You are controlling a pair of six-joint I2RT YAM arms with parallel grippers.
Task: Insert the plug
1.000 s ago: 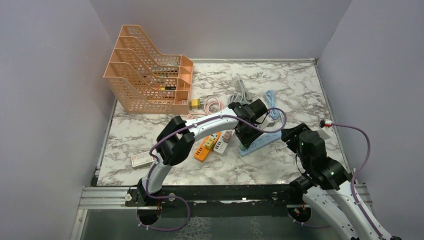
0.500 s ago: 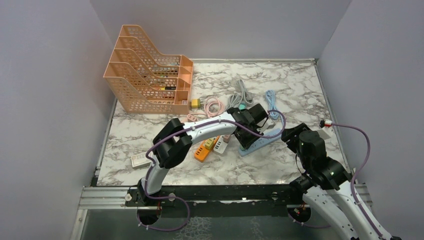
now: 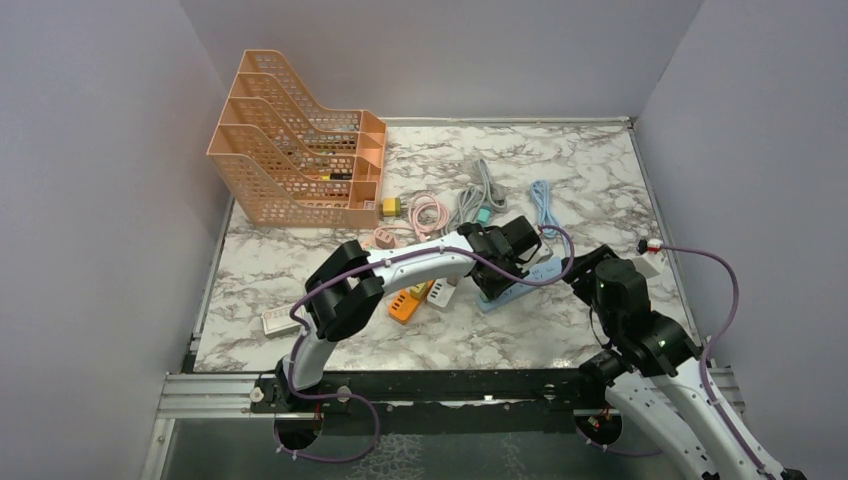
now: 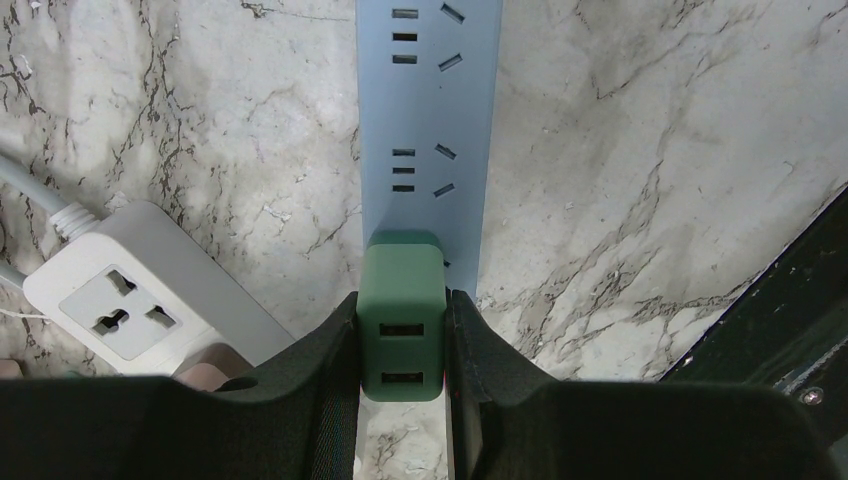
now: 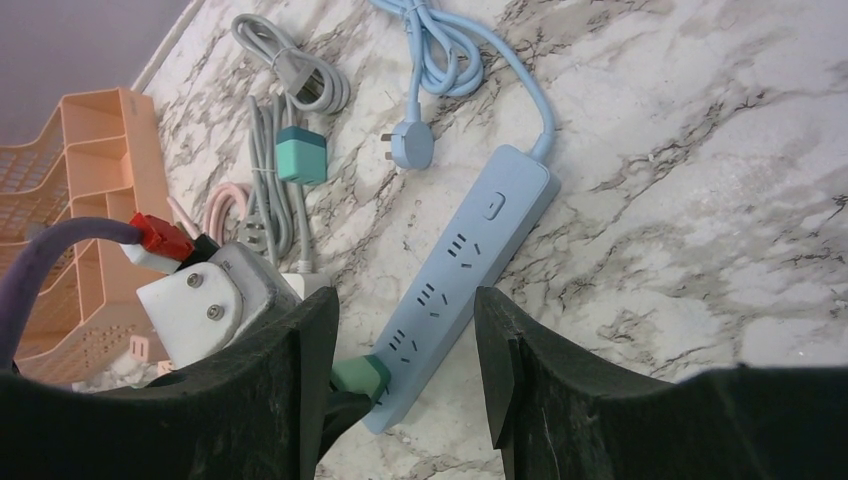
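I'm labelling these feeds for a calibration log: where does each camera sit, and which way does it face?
Top external: above and behind the bases, looking down on the marble table; the left arm and right arm show.
Left wrist: on the left arm, looking down along the blue power strip; the left fingers clamp a green USB charger.
Right wrist: on the right arm, looking slantwise across the table; the open right fingers frame the strip.
Shared: both wrist views show the strip and charger.
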